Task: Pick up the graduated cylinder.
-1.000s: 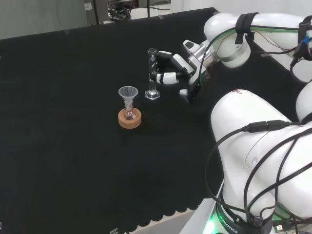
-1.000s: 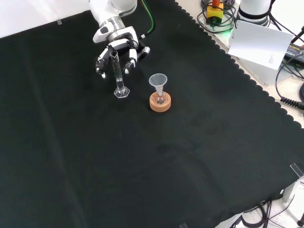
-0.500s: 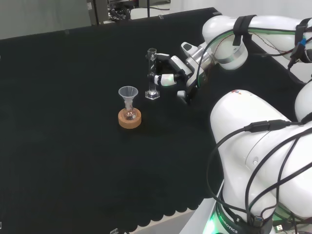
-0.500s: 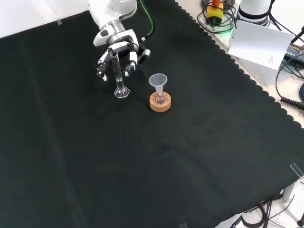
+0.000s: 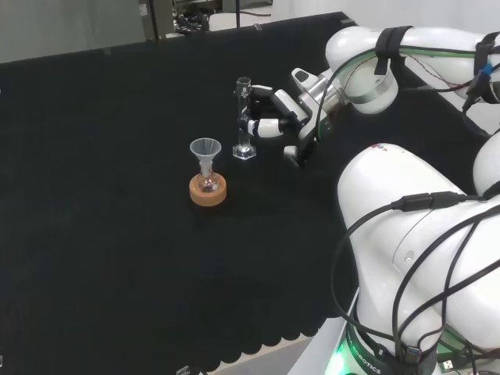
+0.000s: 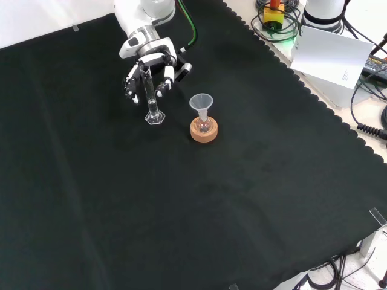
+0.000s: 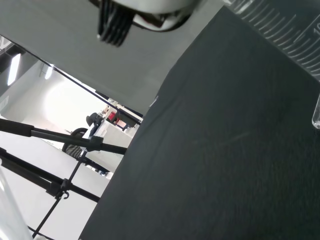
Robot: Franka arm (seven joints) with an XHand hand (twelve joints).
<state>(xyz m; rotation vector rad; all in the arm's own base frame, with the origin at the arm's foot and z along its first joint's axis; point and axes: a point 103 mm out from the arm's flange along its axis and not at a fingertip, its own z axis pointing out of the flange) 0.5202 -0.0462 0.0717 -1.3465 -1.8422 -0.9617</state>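
The graduated cylinder [image 5: 244, 117] is a tall clear tube on a hexagonal foot, and it stands upright on the black cloth [image 5: 117, 258]. In the head view the hand [image 5: 275, 117] is just right of it, with half-curled fingers reaching round the tube at mid height. In the front view the cylinder [image 6: 150, 96] rises in front of the hand [image 6: 148, 60]. One finger [image 6: 129, 87] hangs to its left and others [image 6: 163, 81] to its right, each with a gap to the glass. The wrist view has the tube's scale marks [image 7: 280, 25] close by.
A small flask with a clear funnel in its neck [image 5: 206, 156] sits on a cork ring [image 5: 208, 191], left of and nearer than the cylinder in the head view. In the front view the cork ring [image 6: 204, 130] is right of the cylinder's foot. The arm's white links [image 5: 414, 234] are at the head view's right.
The hand has edged a little closer to the cylinder and its fingers now reach further round the tube. The cylinder and the flask have not moved.
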